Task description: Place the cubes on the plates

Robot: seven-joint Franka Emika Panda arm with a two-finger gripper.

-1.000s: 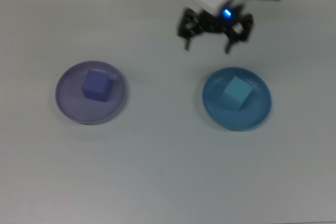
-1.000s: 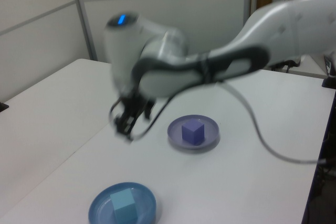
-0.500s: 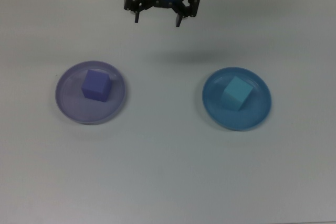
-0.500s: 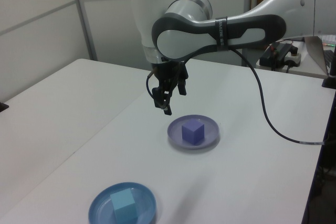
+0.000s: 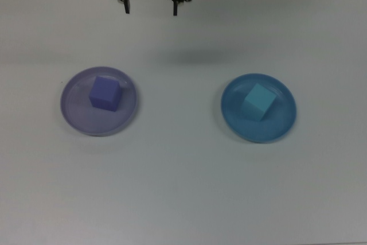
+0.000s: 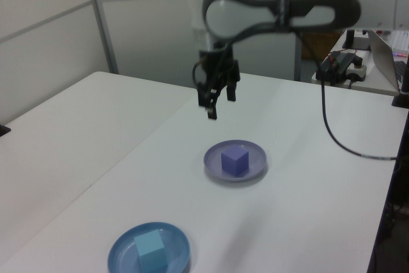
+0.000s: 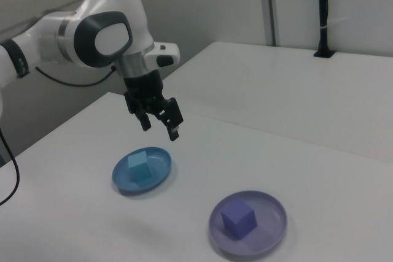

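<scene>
A wide white table (image 6: 307, 209) fills the foreground, with a seam running across its top. Behind it stand pale grey partition walls (image 6: 45, 30) with metal posts (image 6: 102, 20). A laptop (image 6: 386, 46) sits at the left view's far right.

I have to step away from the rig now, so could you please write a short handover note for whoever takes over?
Gripper: open, holding nothing, raised above the table and clear of both plates.
Purple-blue cube: resting on the lavender plate, on the top view's left.
Turquoise cube: resting on the blue plate, on the top view's right.
Done: both cubes sit on plates, one on each.
Left: nothing to place, as far as the views show; at most, park the arm.
</scene>
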